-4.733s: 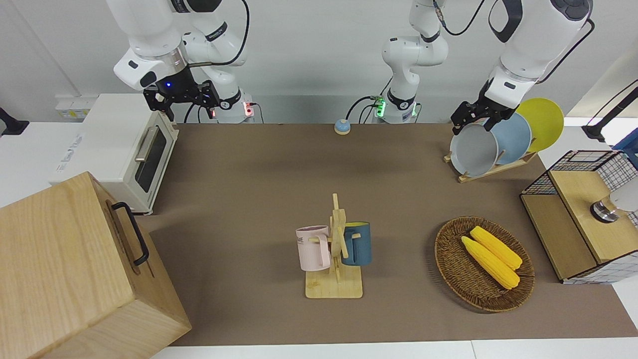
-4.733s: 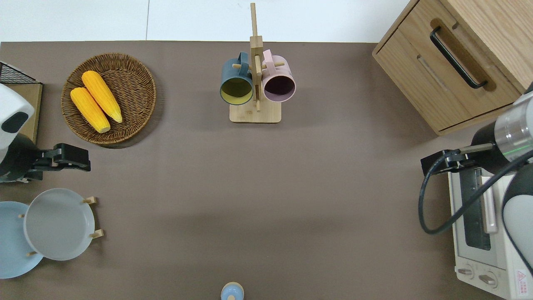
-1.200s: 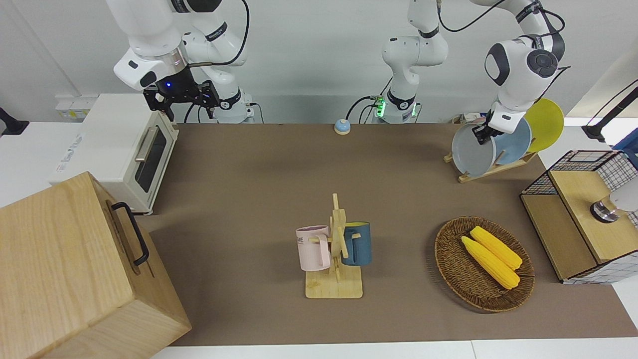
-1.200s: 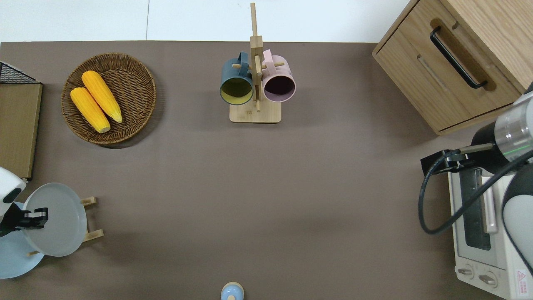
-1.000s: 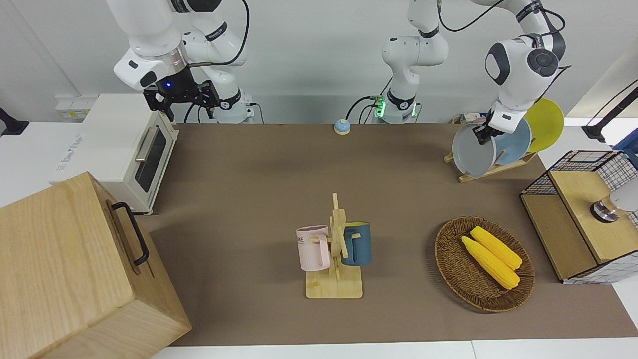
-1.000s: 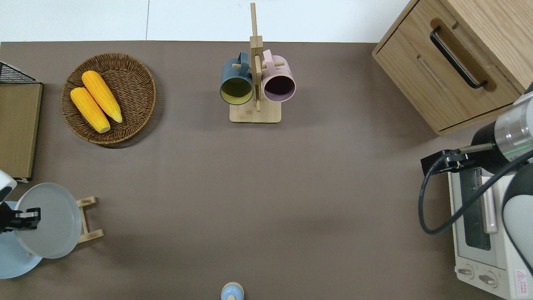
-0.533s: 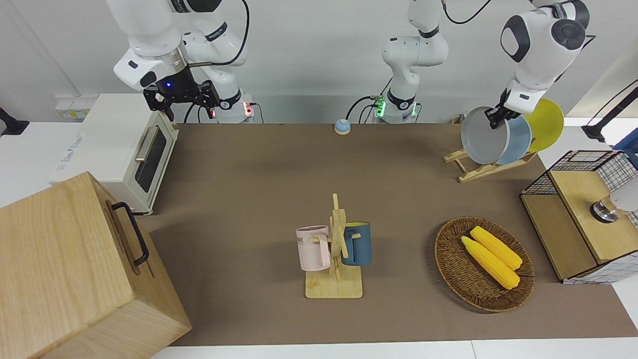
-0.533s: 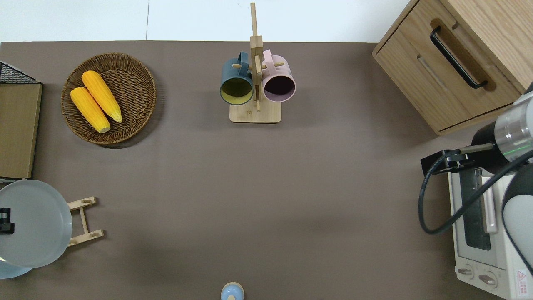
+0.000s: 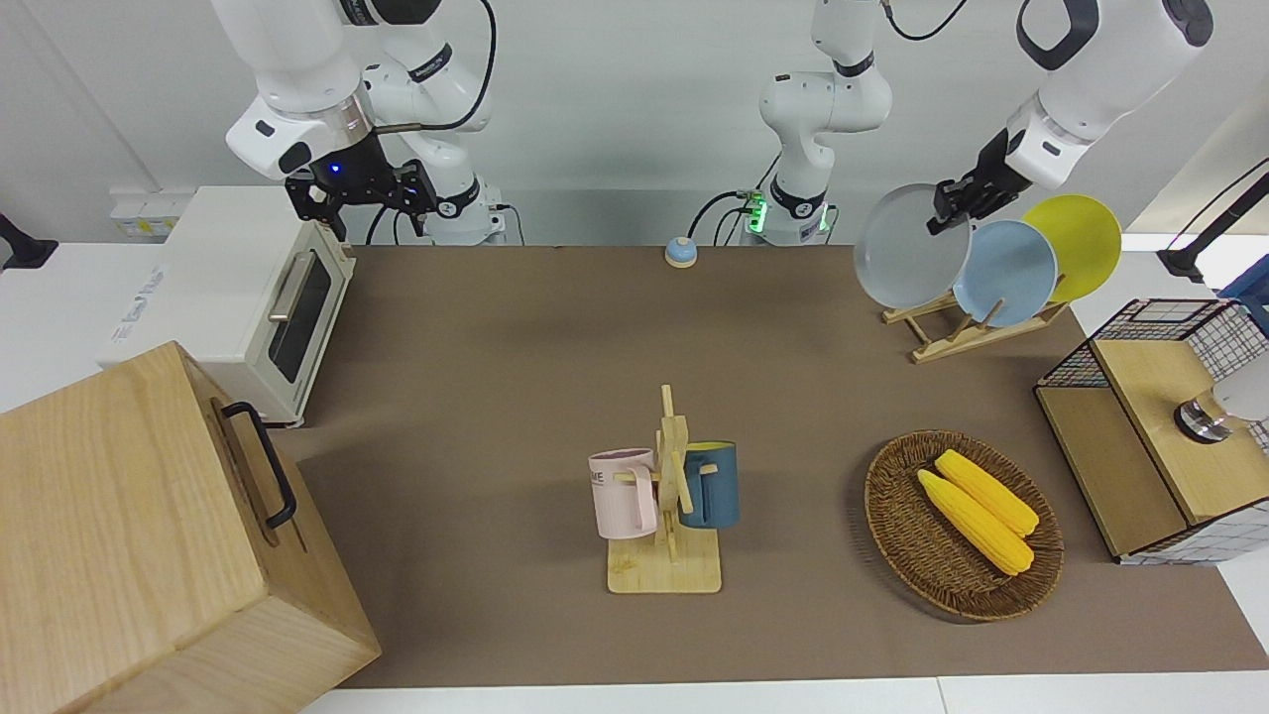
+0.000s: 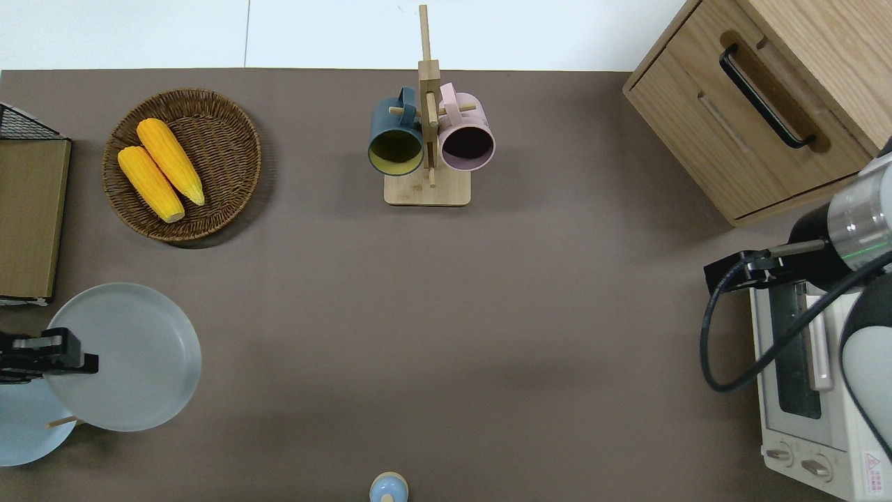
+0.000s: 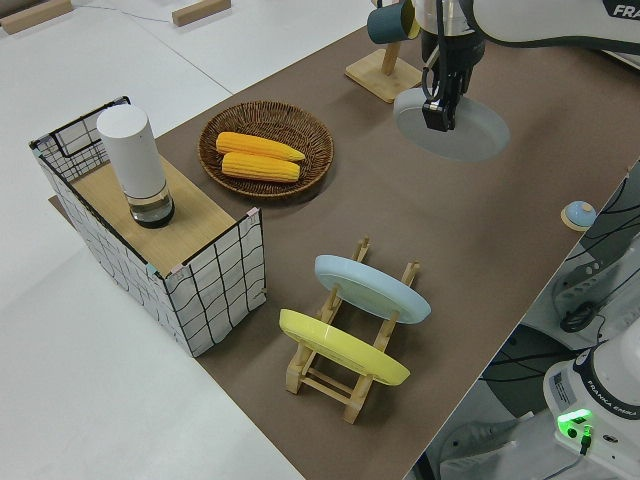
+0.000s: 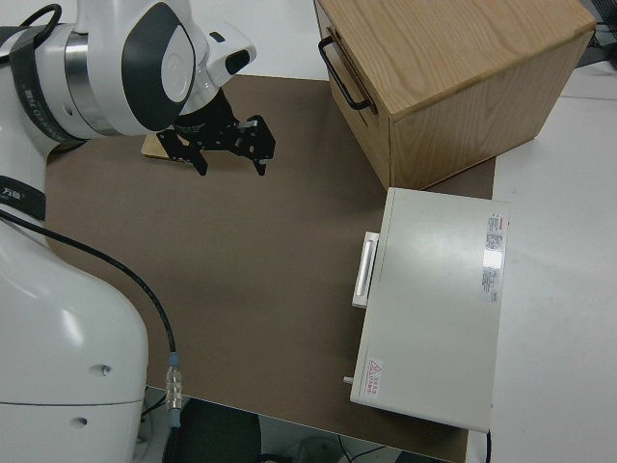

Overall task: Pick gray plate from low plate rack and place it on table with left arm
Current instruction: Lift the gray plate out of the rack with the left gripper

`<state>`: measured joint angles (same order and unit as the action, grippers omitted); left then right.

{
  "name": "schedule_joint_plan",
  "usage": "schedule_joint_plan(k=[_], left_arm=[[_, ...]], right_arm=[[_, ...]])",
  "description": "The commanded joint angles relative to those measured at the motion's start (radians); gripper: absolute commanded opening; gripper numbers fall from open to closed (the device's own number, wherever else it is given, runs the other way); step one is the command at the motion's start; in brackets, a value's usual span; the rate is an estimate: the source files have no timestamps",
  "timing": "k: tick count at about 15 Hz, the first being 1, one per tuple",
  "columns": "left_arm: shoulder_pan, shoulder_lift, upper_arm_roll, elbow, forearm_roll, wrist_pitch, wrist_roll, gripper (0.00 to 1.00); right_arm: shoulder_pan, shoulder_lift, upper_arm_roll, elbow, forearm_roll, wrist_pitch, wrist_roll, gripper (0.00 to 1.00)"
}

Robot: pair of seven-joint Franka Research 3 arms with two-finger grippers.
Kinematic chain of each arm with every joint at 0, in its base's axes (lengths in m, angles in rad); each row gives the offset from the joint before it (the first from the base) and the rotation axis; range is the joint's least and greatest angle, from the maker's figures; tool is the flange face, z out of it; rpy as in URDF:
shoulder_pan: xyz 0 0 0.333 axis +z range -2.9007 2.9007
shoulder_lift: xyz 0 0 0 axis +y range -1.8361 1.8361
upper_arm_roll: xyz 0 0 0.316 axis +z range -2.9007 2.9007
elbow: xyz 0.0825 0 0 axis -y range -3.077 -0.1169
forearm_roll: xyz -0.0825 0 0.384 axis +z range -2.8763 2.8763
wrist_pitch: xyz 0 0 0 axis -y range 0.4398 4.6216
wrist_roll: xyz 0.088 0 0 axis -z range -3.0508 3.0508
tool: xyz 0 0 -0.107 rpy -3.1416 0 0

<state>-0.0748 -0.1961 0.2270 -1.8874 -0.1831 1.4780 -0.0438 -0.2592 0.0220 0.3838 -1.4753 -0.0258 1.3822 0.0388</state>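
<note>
My left gripper [image 9: 949,210] is shut on the upper rim of the gray plate [image 9: 904,248] and holds it tilted in the air. The overhead view shows the gripper [image 10: 82,358] and plate [image 10: 132,355] over the low plate rack's empty slots and the table [image 10: 488,314] beside it. The low plate rack [image 9: 967,332] stands at the left arm's end of the table. It still holds a light blue plate [image 9: 1011,273] and a yellow plate [image 9: 1076,243]. The left side view shows the plate [image 11: 470,135] clear of the rack [image 11: 340,375]. My right arm is parked, its gripper [image 12: 228,154] open.
A wicker basket [image 9: 897,526] with two corn cobs lies farther from the robots than the rack. A wire basket with a wooden shelf [image 9: 1140,426] stands beside it. A mug tree [image 9: 666,496], a small bell [image 9: 680,252], a toaster oven [image 9: 248,297] and a wooden cabinet [image 9: 149,535] are also on the table.
My left gripper came down on the gray plate's rim, shut on it, lifted it out of the rack and swung it toward the table's middle. The right arm has not moved.
</note>
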Motion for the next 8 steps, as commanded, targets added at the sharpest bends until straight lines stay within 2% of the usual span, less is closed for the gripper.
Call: schedule_joint_plan(k=[1, 3, 5, 8], left_arm=[[-0.01, 0.095, -0.012, 0.028, -0.171, -0.007, -0.007, 0.07], [-0.011, 0.148, -0.028, 0.028, -0.24, -0.007, 0.007, 0.07], [-0.022, 0.191, -0.057, 0.027, -0.251, -0.005, 0.004, 0.07], [-0.037, 0.26, -0.074, 0.005, -0.253, 0.04, 0.01, 0.08]], right_arm=[[-0.023, -0.002, 0.021, 0.007, -0.005, -0.011, 0.012, 0.983], [-0.023, -0.002, 0.021, 0.007, -0.005, -0.011, 0.012, 0.983], [-0.023, -0.002, 0.021, 0.007, -0.005, -0.011, 0.012, 0.983], [-0.023, -0.002, 0.02, 0.007, -0.005, -0.011, 0.012, 0.983]])
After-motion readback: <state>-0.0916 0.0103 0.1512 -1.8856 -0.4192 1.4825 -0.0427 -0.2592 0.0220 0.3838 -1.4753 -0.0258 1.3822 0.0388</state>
